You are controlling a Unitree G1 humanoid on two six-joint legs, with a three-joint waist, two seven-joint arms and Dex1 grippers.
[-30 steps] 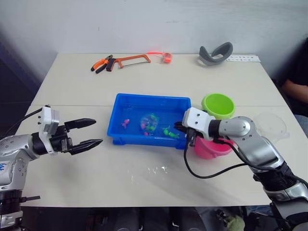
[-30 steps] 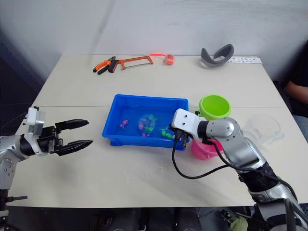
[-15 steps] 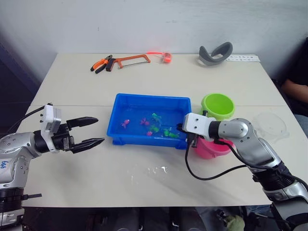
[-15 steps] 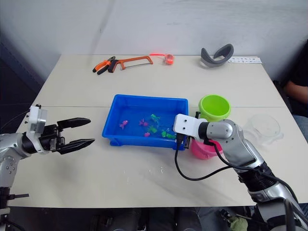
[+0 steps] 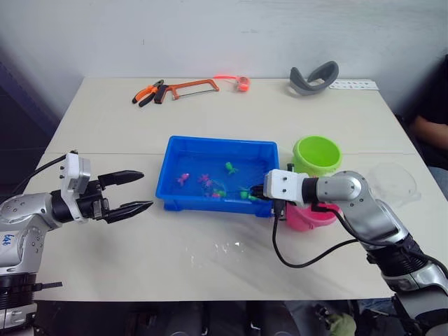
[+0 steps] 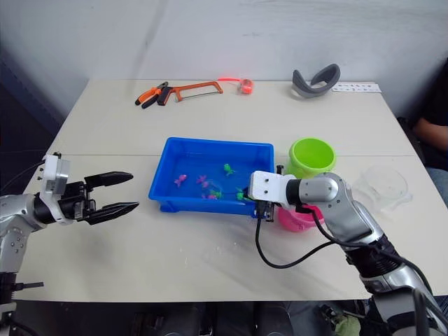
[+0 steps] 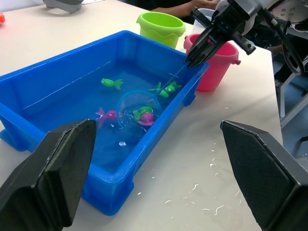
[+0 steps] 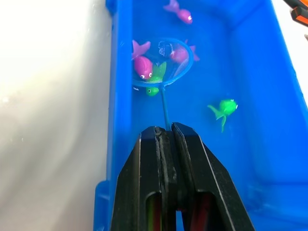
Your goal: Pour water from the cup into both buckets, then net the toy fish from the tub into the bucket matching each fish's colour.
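Observation:
The blue tub [image 5: 210, 143] holds water and several small pink and green toy fish [image 8: 224, 107]. My right gripper [image 8: 168, 131] is shut on the thin handle of the net [image 8: 165, 61], just over the tub's near right corner. The net's blue hoop lies low in the water, with a pink fish [image 8: 143, 65] and a green fish [image 8: 157, 72] at its rim. The green bucket [image 5: 317, 154] and pink bucket [image 5: 306, 217] stand right of the tub, and the clear cup [image 5: 393, 183] farther right. My left gripper [image 5: 145, 189] is open, left of the tub, holding nothing.
Orange pliers [image 5: 148, 92], a hacksaw [image 5: 189, 87], a small red object [image 5: 241, 83] and a grey curved band [image 5: 313, 77] lie along the table's far edge. A person's arm [image 5: 427, 129] shows at the right. Water drops [image 5: 227, 246] dot the table before the tub.
The net's hoop has dropped from higher in the tub down into the water near the front wall, and the fish have spread out. The left arm has hardly moved.

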